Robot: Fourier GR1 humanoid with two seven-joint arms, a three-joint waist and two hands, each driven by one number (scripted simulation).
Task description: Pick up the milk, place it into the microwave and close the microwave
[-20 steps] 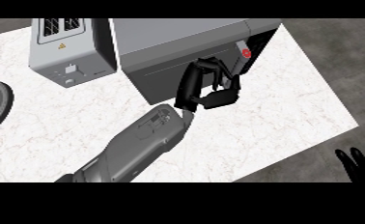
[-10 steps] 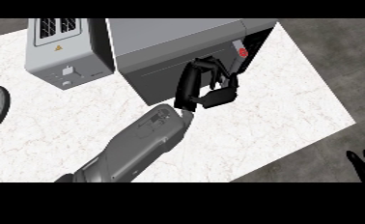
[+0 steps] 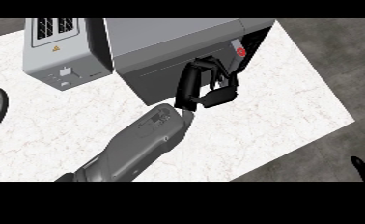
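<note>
Fingers (image 3: 194,80) of the left hand (image 3: 206,85) curled, grasping nothing visible, pressed against the microwave (image 3: 171,49) door front, likely pushing it shut. Milk not in sight, presumably inside. Toaster (image 3: 61,49) beside it on the table (image 3: 285,102).

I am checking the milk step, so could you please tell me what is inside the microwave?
Nothing inside can be confirmed. The microwave shows only its grey top and door, with the left hand at the door's edge. A dark panel beside a red button reveals no milk.
</note>
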